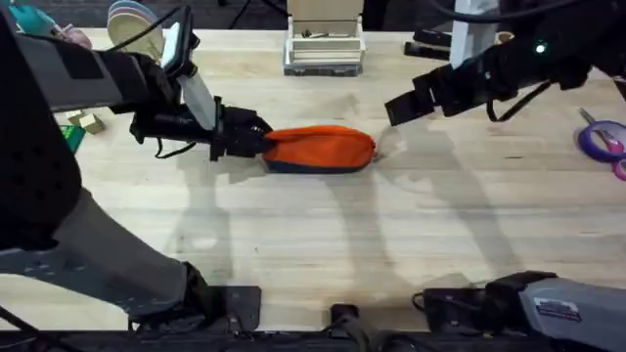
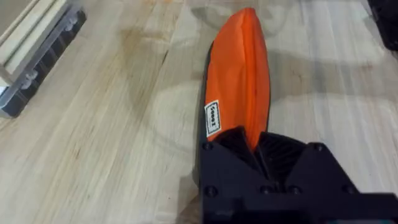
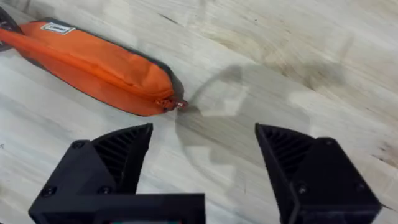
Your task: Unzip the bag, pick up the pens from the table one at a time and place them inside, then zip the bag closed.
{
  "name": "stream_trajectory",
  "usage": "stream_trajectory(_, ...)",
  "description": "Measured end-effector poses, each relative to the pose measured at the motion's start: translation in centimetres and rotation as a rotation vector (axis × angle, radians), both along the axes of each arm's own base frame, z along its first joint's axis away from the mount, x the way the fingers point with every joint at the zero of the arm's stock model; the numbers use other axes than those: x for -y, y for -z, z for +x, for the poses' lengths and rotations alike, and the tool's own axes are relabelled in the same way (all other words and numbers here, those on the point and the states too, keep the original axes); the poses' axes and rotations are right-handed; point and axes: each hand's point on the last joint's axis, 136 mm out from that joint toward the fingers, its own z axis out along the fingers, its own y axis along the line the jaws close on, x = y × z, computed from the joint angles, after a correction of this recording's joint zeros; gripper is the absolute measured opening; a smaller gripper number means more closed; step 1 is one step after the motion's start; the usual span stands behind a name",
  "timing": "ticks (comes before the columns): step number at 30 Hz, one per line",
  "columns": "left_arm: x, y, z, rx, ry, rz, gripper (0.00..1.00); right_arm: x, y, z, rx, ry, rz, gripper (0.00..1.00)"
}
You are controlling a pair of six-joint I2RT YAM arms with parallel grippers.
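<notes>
The orange bag [image 1: 323, 149] lies lengthwise on the table [image 1: 313, 244], its zipper seam running along the top. My left gripper [image 1: 256, 139] is shut on the bag's left end; in the left wrist view the fabric [image 2: 239, 81] is pinched between the black fingers of that gripper [image 2: 255, 140]. My right gripper [image 1: 396, 106] hovers open above and to the right of the bag's right end. In the right wrist view the bag [image 3: 93, 65] lies beyond my open gripper [image 3: 202, 143], with the zipper pull [image 3: 177, 104] at its near tip. The pens are out of view.
A white holder [image 1: 324, 44] stands at the back centre. Stacked dishes [image 1: 137, 24] sit at the back left and small blocks [image 1: 86, 122] at the left edge. A purple tape roll [image 1: 602, 137] lies at the far right.
</notes>
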Motion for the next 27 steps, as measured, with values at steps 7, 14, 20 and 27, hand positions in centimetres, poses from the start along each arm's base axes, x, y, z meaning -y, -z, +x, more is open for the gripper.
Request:
stream_trajectory(7,-0.3,-0.1,0.1,-0.002,-0.014,-0.008,0.966,0.1,0.0,-0.2,-0.004,0.001,-0.002,0.998)
stream_trajectory(14,-0.3,-0.1,0.1,-0.001,-0.015,-0.008,0.993,0.1,0.0,-0.2,-0.005,0.0,-0.002,0.998)
stream_trajectory(20,-0.3,-0.2,0.1,-0.003,-0.015,-0.009,0.995,0.0,-0.2,-0.4,-0.003,-0.003,-0.002,0.998)
stream_trajectory(27,-0.3,-3.9,-0.5,0.079,-0.013,0.035,0.995,0.0,-4.1,-1.9,0.111,-0.012,0.025,0.998)
